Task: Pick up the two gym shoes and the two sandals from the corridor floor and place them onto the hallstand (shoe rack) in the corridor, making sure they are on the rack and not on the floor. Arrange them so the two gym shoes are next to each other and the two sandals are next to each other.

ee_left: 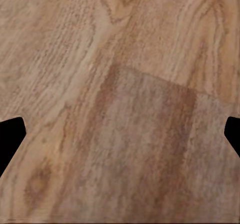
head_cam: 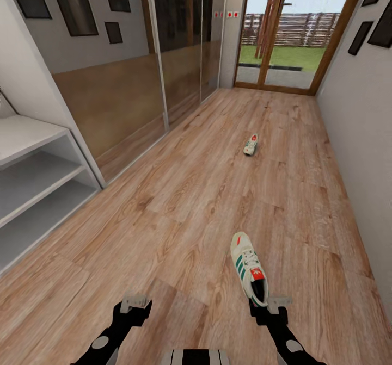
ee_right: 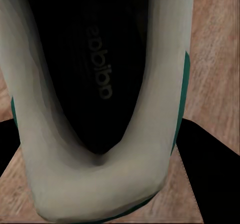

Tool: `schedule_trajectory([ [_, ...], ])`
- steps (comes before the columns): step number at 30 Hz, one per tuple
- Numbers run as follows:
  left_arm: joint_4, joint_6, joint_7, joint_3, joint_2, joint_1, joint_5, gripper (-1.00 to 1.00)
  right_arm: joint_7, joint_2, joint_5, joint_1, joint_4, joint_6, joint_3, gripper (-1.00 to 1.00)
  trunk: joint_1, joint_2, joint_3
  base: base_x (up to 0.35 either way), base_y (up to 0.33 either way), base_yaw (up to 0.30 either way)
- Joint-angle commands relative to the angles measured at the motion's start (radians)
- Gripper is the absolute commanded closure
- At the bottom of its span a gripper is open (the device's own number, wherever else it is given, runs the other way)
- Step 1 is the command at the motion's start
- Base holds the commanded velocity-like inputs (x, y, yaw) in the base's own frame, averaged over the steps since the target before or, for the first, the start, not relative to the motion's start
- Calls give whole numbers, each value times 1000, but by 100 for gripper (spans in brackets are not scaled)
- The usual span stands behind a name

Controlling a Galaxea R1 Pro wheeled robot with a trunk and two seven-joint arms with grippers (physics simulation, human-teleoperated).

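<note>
Two cream-white lace-up gym shoes with green side stripes lie well apart on the light brown wood-plank corridor floor (head_cam: 179, 202), the near shoe (head_cam: 249, 267) at the right gripper (head_cam: 268, 305), the far shoe (head_cam: 250, 144) toward the glass door (head_cam: 288, 33). The right gripper's black fingers (ee_right: 210, 169) flank the near shoe's heel and clamp it. The left gripper (head_cam: 133, 306) hangs spread and empty over bare planks, and the white two-tier hallstand (head_cam: 32, 185) stands at the left wall.

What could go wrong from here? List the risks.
1. The right gripper sits at the heel of the near gym shoe; a heel-only hold may let the toe sag or slip.
2. The hallstand stands off to the left, so the carry crosses open floor.
3. The far gym shoe needs a drive.
</note>
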Motion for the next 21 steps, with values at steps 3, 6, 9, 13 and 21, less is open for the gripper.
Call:
schedule_trajectory([
  [3,7,-37,-4,17,10,27,-8,-100,-1,-2,7,3,29,-41,-2,100,-1,1,16,0,0,-76],
  [6,13,-66,-3,30,18,45,-7,-100,-1,-3,7,8,54,-75,-2,100,-3,1,32,0,0,-76],
  [9,17,-98,-3,52,24,72,-7,-100,0,-3,7,13,88,-120,-2,100,-4,2,48,0,0,-76],
  [13,17,-119,-4,83,28,109,-7,-100,0,-4,7,16,125,-153,-2,100,-6,3,69,0,0,-76],
  [21,19,-174,-4,117,63,166,-6,-100,1,-5,7,38,143,-168,-2,100,-10,5,112,0,0,-76],
])
